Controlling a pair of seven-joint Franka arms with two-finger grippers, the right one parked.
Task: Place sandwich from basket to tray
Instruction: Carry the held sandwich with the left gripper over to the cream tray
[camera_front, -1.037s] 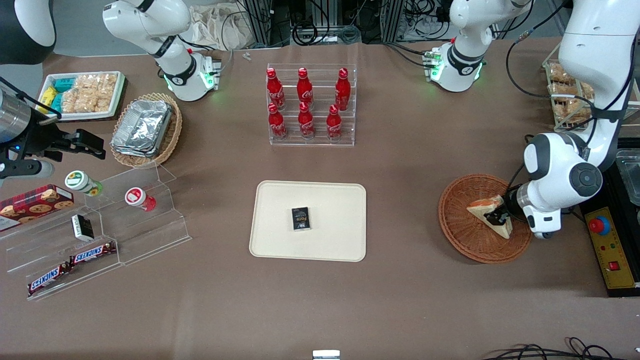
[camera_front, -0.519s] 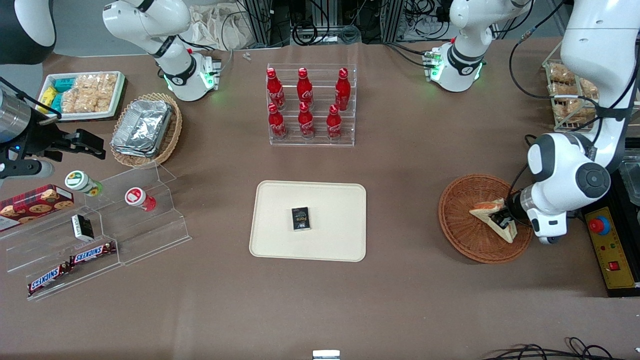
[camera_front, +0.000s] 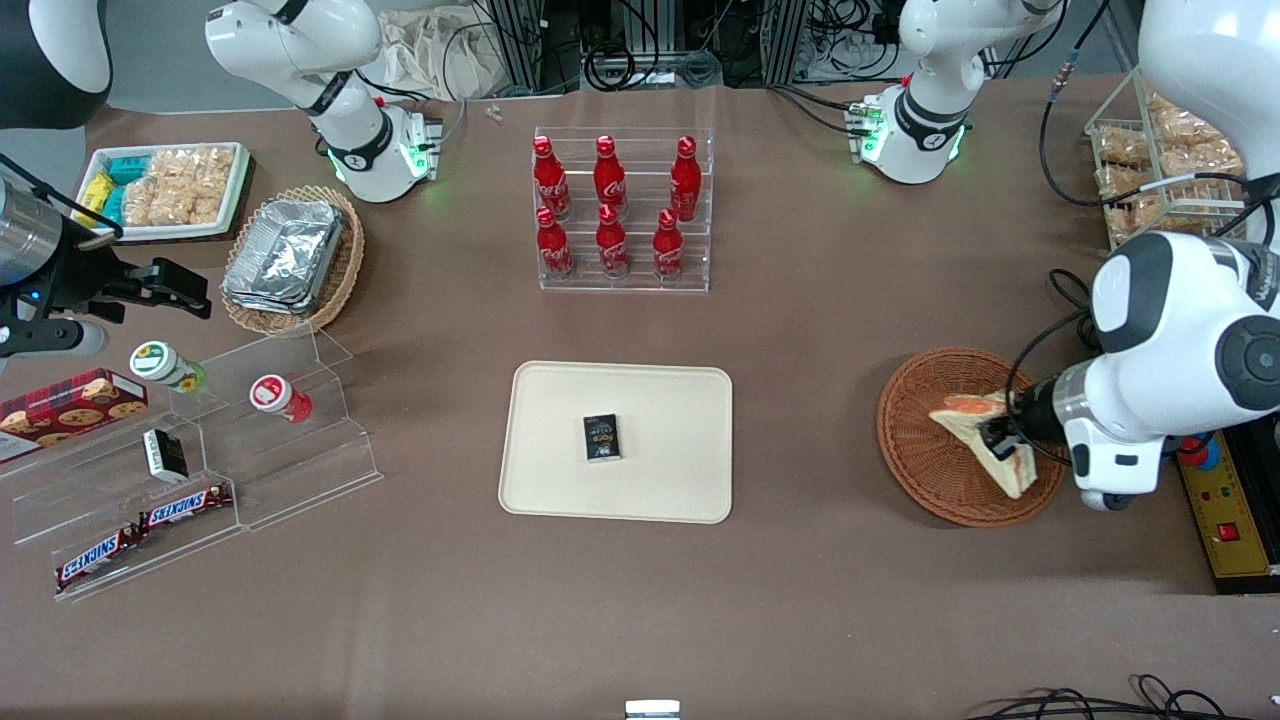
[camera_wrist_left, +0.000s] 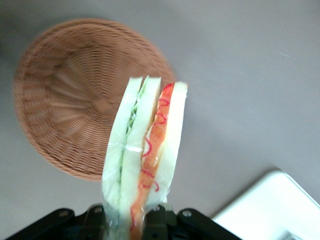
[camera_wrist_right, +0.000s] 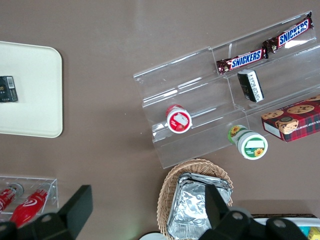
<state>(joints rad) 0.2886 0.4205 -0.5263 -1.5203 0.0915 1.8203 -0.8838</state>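
Observation:
My left arm's gripper (camera_front: 1000, 440) is shut on the sandwich (camera_front: 975, 428), a wrapped white-bread wedge with orange and green filling, and holds it lifted above the round reddish-brown basket (camera_front: 925, 455). In the left wrist view the sandwich (camera_wrist_left: 145, 150) stands on edge between the fingers (camera_wrist_left: 159, 217), with the empty basket (camera_wrist_left: 75, 100) below it. The cream tray (camera_front: 560, 480) lies on the table toward the middle, with a small black box (camera_front: 601, 438) on it; a corner of the tray (camera_wrist_left: 270, 205) shows in the left wrist view.
A clear rack of red cola bottles (camera_front: 610, 215) stands farther from the front camera than the tray. A yellow control box (camera_front: 1225, 510) sits beside the basket. A tan basket of foil containers (camera_front: 290, 255), a snack tray (camera_front: 165, 190) and clear steps (camera_front: 200, 470) lie toward the parked arm's end.
The gripper has risen with the sandwich held in it, lifting it up out of the basket; the working arm's wrist has swung up and outward.

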